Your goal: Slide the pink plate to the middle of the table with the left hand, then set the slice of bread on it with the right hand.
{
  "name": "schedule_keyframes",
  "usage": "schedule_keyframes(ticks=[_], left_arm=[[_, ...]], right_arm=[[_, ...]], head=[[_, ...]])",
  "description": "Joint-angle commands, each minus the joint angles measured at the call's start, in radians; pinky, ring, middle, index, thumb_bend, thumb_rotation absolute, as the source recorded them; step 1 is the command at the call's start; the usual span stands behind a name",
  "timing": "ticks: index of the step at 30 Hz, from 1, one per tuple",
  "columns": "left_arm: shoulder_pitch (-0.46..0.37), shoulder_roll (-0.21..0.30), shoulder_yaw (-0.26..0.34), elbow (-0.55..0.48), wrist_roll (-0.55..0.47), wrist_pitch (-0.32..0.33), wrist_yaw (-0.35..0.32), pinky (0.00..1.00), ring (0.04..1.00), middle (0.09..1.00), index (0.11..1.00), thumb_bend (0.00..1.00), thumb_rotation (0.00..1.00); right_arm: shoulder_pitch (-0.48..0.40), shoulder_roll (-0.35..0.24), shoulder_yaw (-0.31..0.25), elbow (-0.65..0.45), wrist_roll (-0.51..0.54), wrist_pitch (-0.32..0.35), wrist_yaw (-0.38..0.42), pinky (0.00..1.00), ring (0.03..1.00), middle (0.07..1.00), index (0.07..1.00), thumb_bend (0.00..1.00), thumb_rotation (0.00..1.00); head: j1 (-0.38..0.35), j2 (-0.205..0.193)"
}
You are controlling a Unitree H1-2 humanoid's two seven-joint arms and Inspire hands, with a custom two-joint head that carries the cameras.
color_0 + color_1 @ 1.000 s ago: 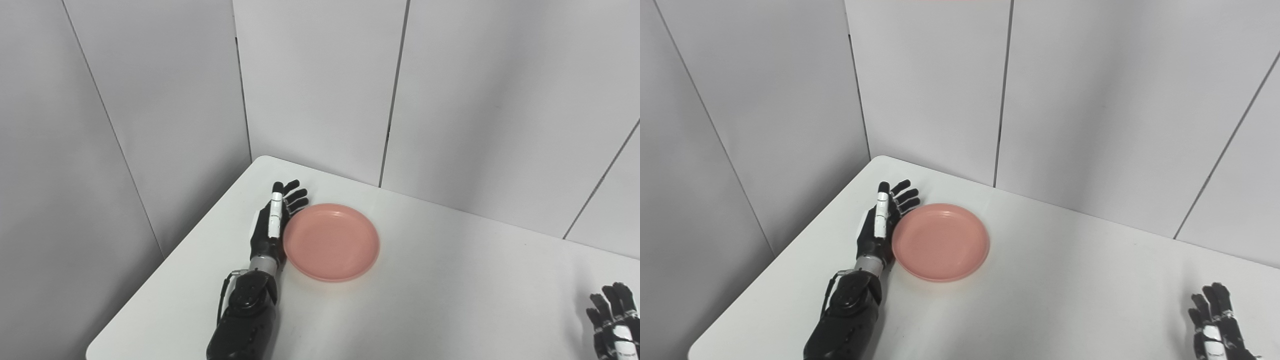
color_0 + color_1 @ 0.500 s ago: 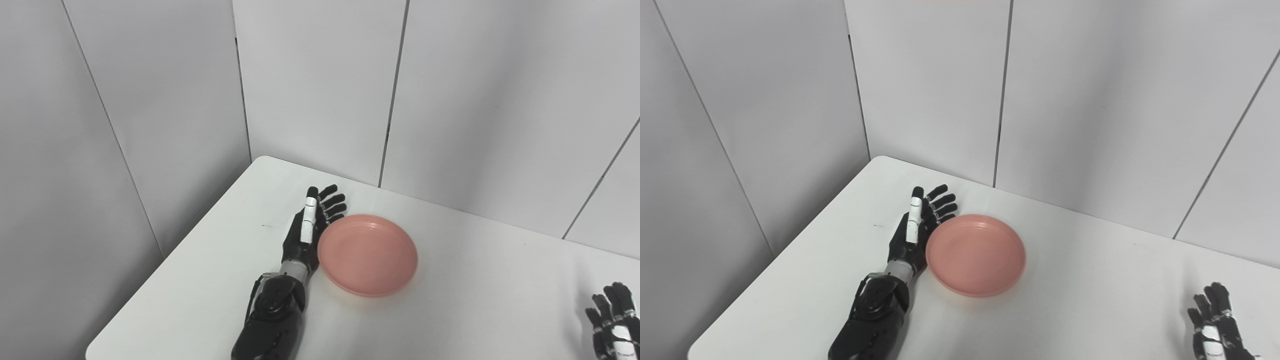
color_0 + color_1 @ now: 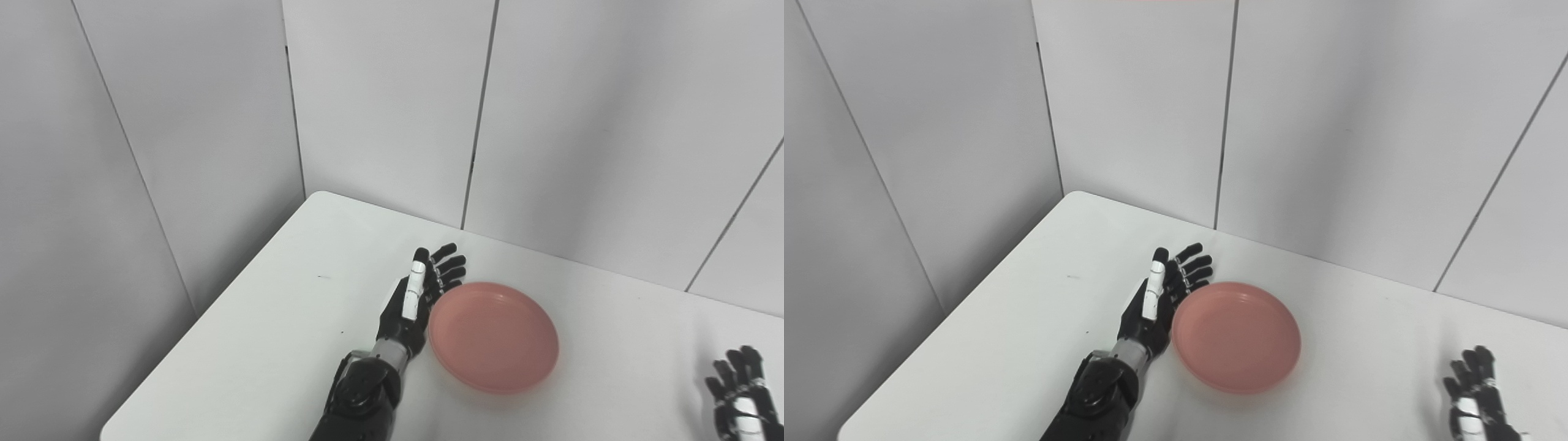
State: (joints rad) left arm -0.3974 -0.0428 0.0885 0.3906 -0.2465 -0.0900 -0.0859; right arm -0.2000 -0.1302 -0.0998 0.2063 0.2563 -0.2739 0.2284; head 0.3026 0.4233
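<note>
Left eye view is showing the left hand, fingers spread and gripping nothing, lying edge-on against the empty pink plate near the table's far edge; the right hand, fingers apart, is resting empty at the near right edge.

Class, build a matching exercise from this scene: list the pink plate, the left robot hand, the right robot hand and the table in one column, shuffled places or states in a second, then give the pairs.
Column one:
1. pink plate
2. left robot hand
3. right robot hand
4. table

Column two:
A. white, bears everything
B. open, edge-on against the plate's rim
C. open, at the bottom right corner
D. empty, flat on the table

Pairs: 1-D, 2-B, 3-C, 4-A
</note>
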Motion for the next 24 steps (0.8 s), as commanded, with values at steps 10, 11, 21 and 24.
schedule_keyframes(ticks=[10, 11, 21, 24], left_arm=[[0.088, 0.001, -0.065, -0.131, -0.047, 0.176, -0.106, 0.93, 0.886, 0.869, 0.871, 0.77, 1.00], [0.092, 0.002, -0.069, -0.135, -0.047, 0.182, -0.110, 0.93, 0.886, 0.870, 0.870, 0.77, 1.00], [0.138, -0.003, -0.080, -0.165, -0.063, 0.186, -0.133, 0.93, 0.886, 0.874, 0.868, 0.77, 0.99], [0.148, -0.008, -0.078, -0.157, -0.078, 0.167, -0.145, 0.94, 0.912, 0.900, 0.893, 0.77, 0.98]], right_arm=[[0.030, 0.052, 0.022, -0.004, -0.070, -0.077, -0.033, 1.00, 0.961, 0.968, 0.979, 0.66, 0.72], [0.031, 0.055, 0.024, -0.008, -0.079, -0.076, -0.038, 1.00, 0.961, 0.967, 0.977, 0.65, 0.72], [0.036, 0.106, 0.052, -0.021, -0.124, -0.069, -0.082, 1.00, 0.959, 0.958, 0.963, 0.67, 0.71], [0.030, 0.133, 0.050, -0.004, -0.121, -0.083, -0.103, 1.00, 0.939, 0.936, 0.938, 0.72, 0.66]], head=[[-0.154, 0.042], [-0.154, 0.042], [-0.336, 0.050], [-0.373, 0.047]])
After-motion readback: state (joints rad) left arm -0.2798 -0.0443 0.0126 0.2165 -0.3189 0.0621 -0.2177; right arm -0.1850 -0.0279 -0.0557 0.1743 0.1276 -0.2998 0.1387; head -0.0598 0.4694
